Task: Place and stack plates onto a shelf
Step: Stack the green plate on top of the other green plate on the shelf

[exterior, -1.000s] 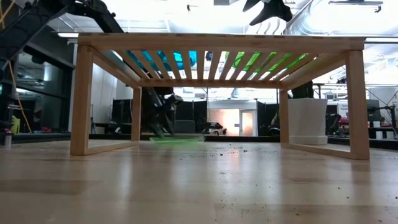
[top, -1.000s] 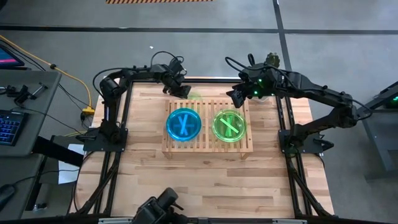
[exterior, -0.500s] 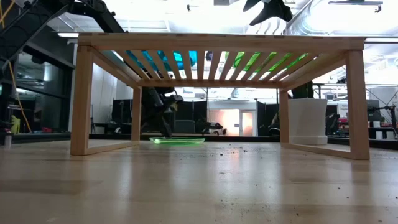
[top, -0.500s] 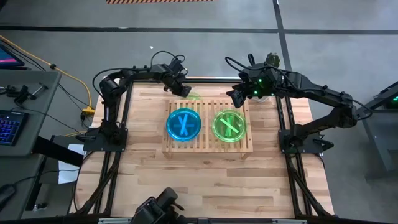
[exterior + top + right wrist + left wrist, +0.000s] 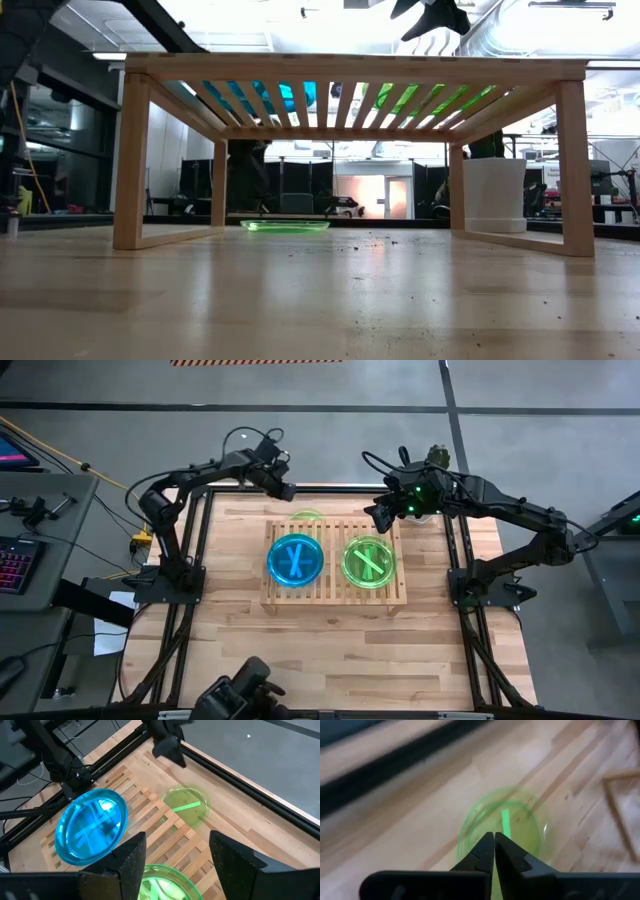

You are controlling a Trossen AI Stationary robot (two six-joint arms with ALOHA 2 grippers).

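Grey concrete floor (image 5: 560, 420) surrounds the butcher-block table (image 5: 330, 650); bright ceiling lights.

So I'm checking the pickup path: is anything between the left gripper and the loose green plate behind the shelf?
Nothing visible: the left gripper, shut, hangs above the green plate on bare tabletop, beside the shelf.

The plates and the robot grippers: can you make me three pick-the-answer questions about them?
1. Where is the lone green plate?
A. on the table behind the shelf
B. on top of the shelf
C. in a gripper

2. How many plate stacks sit on the shelf?
A. one
B. two
C. four

3. The left gripper is:
A. wide open
B. holding a plate
C. shut, empty

Answers: 1 A, it lies flat on the table. 2 B, a blue stack and a green stack. 3 C, fingers together above the plate.
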